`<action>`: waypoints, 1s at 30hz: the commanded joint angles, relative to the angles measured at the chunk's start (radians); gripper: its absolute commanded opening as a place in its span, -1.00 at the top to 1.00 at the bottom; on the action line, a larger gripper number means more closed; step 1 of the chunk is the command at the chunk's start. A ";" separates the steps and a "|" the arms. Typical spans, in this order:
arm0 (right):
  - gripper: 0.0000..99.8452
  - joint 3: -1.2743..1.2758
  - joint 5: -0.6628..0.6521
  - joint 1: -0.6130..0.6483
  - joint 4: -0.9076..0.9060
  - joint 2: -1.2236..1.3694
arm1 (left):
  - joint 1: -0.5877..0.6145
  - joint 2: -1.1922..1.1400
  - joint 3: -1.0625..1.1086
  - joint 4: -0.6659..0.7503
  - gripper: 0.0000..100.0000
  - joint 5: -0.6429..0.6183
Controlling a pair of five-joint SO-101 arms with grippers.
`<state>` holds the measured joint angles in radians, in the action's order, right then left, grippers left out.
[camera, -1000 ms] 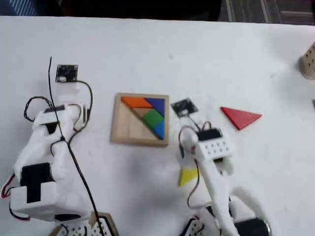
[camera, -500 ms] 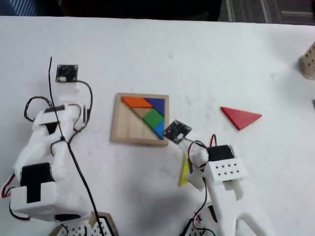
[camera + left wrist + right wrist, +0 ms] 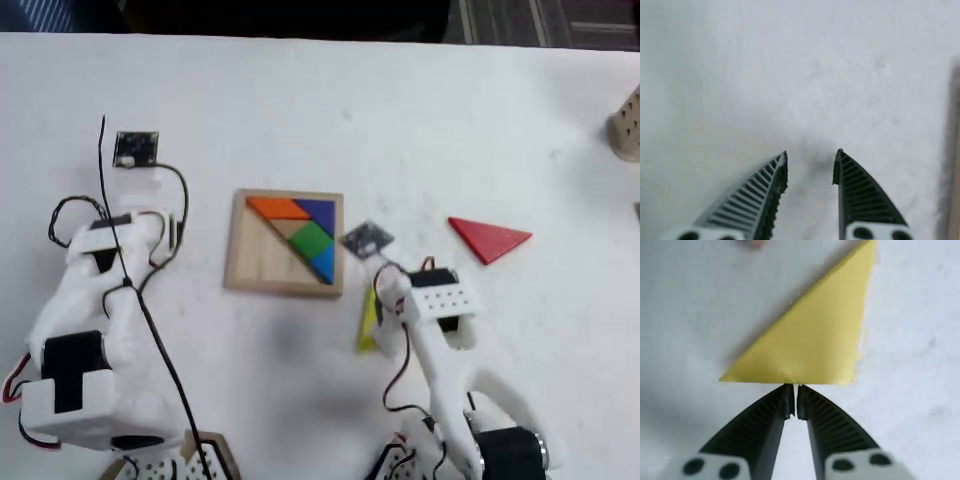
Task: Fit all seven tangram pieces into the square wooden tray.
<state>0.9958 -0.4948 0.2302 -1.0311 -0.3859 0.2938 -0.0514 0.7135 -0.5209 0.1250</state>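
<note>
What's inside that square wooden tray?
The tray holds an orange piece, a dark blue triangle, a brown piece, a green piece and a light blue triangle; the rest looks like bare wood. Nothing covers it.

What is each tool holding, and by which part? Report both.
The right tool is nearly closed beside the yellow triangle at the middle of one edge, holding nothing. The left tool is open over the bare table, holding nothing.
</note>
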 commanded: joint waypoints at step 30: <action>0.97 0.000 0.152 -0.004 0.056 -0.036 | 0.010 0.002 -0.057 0.014 0.66 -0.017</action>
<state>0.9958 -0.3245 0.2240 -1.0265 -0.4089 0.2938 -0.0575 0.7135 -0.5209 0.1250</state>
